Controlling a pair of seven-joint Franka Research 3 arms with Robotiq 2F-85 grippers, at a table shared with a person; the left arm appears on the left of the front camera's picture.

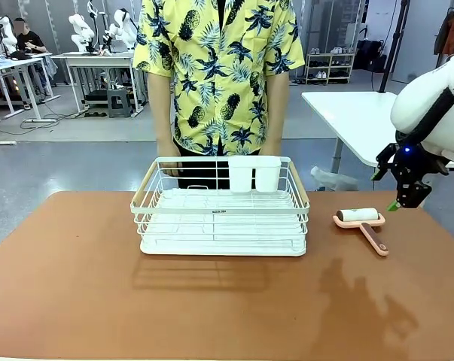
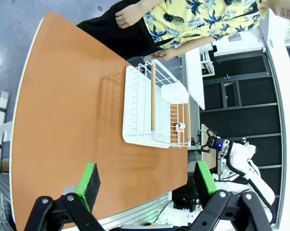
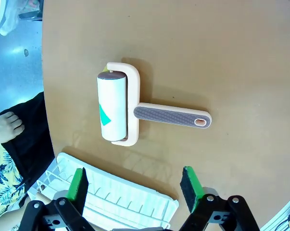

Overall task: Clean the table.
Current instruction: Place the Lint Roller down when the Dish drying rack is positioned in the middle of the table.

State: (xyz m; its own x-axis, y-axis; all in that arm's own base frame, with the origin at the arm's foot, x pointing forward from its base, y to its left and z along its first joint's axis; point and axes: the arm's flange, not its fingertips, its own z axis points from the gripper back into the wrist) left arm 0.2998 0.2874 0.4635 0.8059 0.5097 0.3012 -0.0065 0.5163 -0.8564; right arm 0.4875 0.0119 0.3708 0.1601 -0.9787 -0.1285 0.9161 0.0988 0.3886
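Spread green pads of the right gripper [image 3: 134,190] hang above the table [image 3: 231,57], pinching nothing. Just beyond its fingertips a lint roller [image 3: 130,111] lies flat on that reddish-brown top; the wire rack [image 3: 111,195] sits beside it. Left gripper [image 2: 147,183] hovers spread too, the rack further out, a person [image 1: 215,68] behind.

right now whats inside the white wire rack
A white two-cup holder hangs at the far right corner of the wire rack; the drain tray below looks bare. What is inside the cups cannot be seen.
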